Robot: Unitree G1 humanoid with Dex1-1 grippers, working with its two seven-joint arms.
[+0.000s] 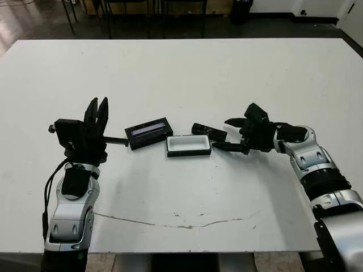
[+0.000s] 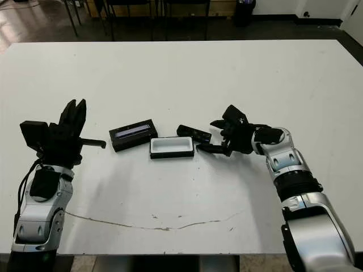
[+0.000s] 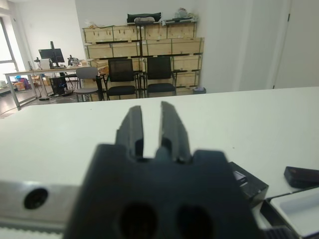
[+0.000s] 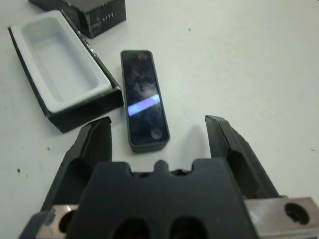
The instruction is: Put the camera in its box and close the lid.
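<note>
Status: nothing packed yet. Camera out of the box, box empty, lid off; placing and closing both remain.

Left gripper [image 1: 96, 110]: raised above the table [image 1: 181, 73] toward its left edge, fingers pointing up, nearly together with only a narrow slot between them in the left wrist view. Holds nothing, touches nothing.

Lid [image 1: 148, 133]: black, pale stripe uppermost, flat on the table about midway between the left and right edges, slightly skewed. Just to the left of the box, a corner close to or meeting it.

Box [image 1: 189, 145]: white lining showing, empty, open side up, level with the lid and a little nearer the table's front edge.

Camera [image 4: 143, 98]: glossy black bar, flat on the table just beside the box's right end, toward the far side; whether it touches the box cannot be told.

Right gripper [image 4: 159, 137]: low over the table, fingers wide apart, aimed at the near end of the camera, which lies just ahead of the gap. No contact visible; holds nothing.
</note>
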